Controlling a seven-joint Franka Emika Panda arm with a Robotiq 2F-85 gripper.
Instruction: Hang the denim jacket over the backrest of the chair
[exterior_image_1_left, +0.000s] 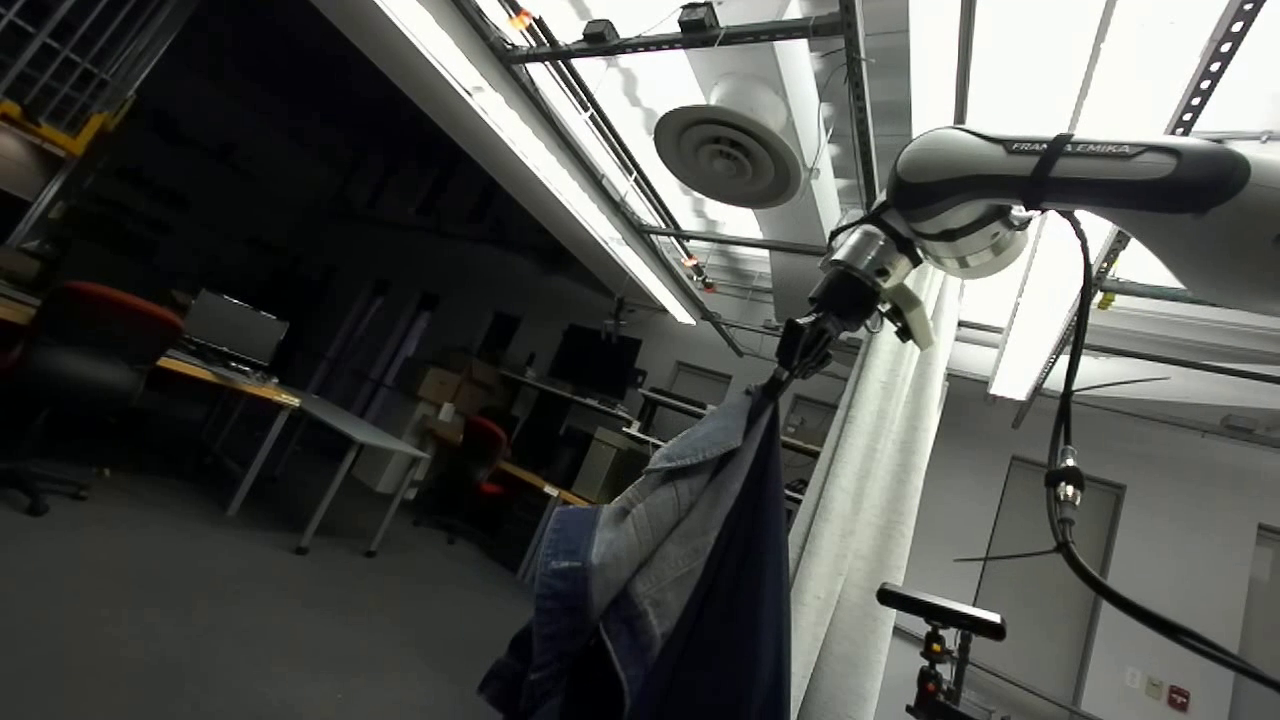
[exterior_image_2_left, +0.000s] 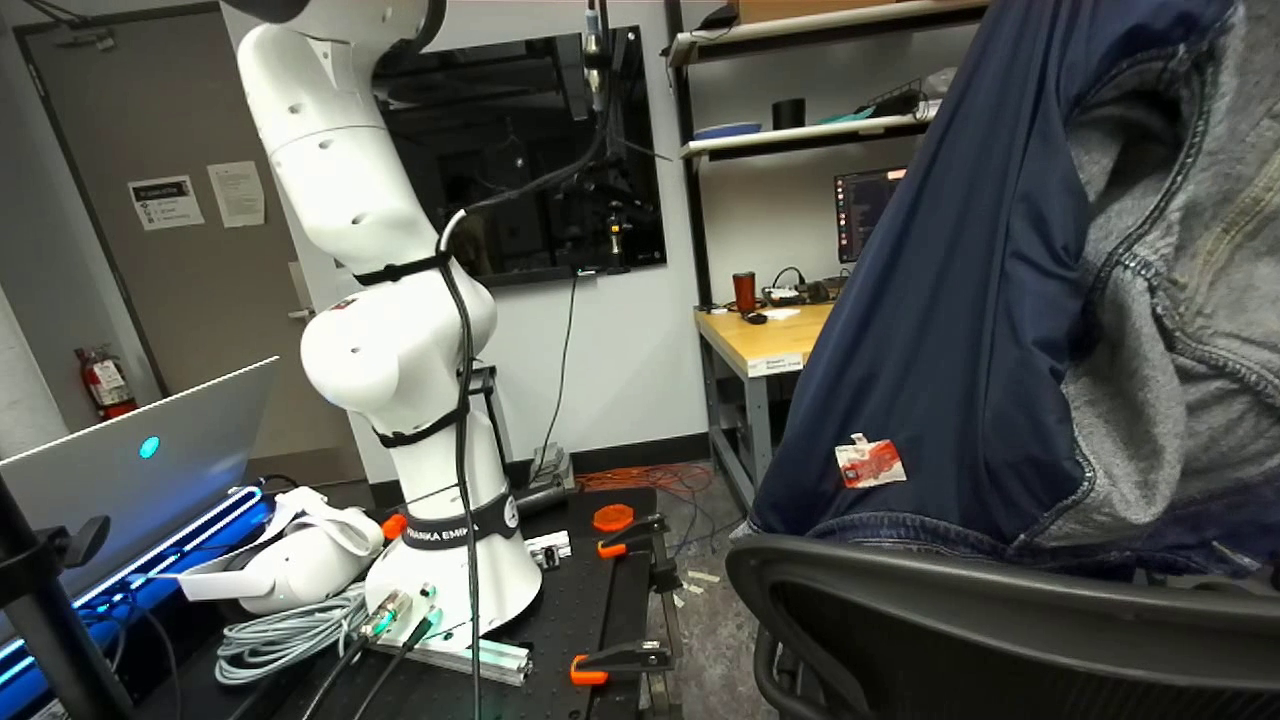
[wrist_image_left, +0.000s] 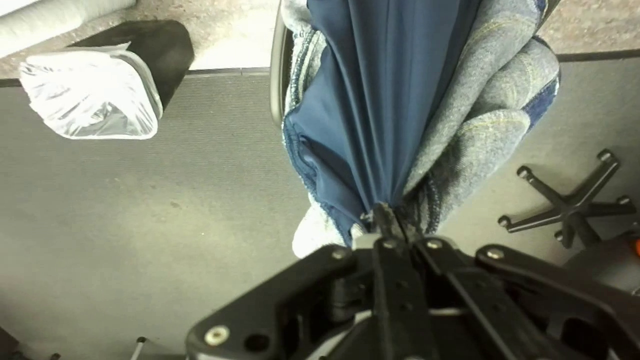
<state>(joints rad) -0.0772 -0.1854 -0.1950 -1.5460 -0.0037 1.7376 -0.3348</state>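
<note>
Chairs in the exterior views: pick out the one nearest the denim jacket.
The black chair, whose top rim overlaps the denim jacket in an exterior view; the red-backed chairs stand far off in the background.

Overhead, a strip light (exterior_image_1_left: 545, 163) glares at eleven o'clock in an exterior view; a grey-topped desk (exterior_image_1_left: 355, 428) stands in gloom on grey floor (exterior_image_1_left: 280, 620) towards nine. In an exterior view, a grey-brown door (exterior_image_2_left: 200, 275) stands towards nine, pale shelves (exterior_image_2_left: 800, 134) at one.

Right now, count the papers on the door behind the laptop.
2, side by side in an exterior view: left sheet and right sheet; the laptop may hide more.
</note>
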